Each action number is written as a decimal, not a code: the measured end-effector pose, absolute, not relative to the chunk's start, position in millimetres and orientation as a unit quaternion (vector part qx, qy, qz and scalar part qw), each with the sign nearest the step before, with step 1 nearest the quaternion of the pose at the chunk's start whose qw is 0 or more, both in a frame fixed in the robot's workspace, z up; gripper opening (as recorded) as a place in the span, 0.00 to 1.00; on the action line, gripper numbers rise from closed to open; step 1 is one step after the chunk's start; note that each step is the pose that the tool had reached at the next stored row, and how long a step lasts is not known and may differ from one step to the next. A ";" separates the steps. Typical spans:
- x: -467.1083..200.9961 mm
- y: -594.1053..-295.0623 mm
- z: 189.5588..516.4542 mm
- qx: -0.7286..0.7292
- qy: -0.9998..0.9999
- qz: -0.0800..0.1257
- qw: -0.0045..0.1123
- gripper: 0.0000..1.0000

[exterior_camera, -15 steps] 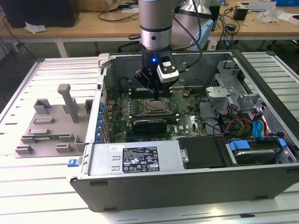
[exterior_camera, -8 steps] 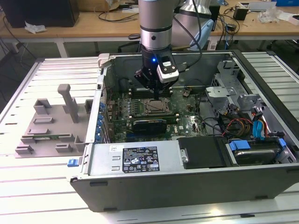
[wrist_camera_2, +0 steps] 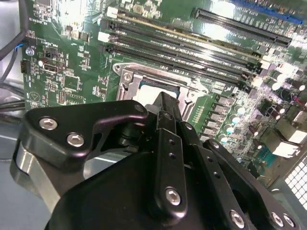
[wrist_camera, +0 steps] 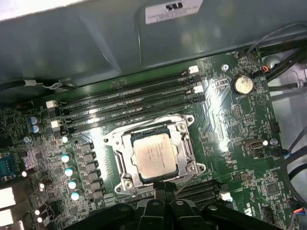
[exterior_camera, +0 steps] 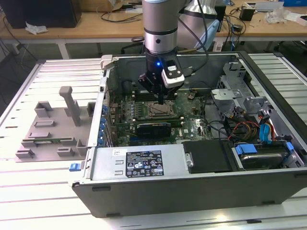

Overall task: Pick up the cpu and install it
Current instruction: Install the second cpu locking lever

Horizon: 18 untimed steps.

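Where the motherboard (wrist_camera: 230, 124) lies, cpu (wrist_camera: 154, 154) sits socketed.

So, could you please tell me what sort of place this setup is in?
Probably a robotics lab or workshop: an open computer case lies on a slatted metal table, with cable-strewn wooden benches behind it.

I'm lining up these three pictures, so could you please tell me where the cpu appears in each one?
Exterior view: the cpu sits in the socket on the green board inside the open case, directly under the gripper.
First wrist view: it lies mid-picture, a silver square in the metal socket frame.
Second wrist view: only a strip peeks out behind the gripper's black body.
Shared landmark: the long black memory slots beside the socket.
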<state>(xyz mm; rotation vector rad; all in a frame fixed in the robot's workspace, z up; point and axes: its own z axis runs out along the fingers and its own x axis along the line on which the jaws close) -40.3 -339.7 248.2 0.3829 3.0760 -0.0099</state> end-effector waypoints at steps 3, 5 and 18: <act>-40.3 -354.3 247.2 0.116 0.993 -0.003 0.021 0.11; -40.3 -355.3 246.4 0.100 0.995 -0.003 0.021 0.11; -42.5 -360.8 239.7 0.040 0.999 -0.001 0.021 0.11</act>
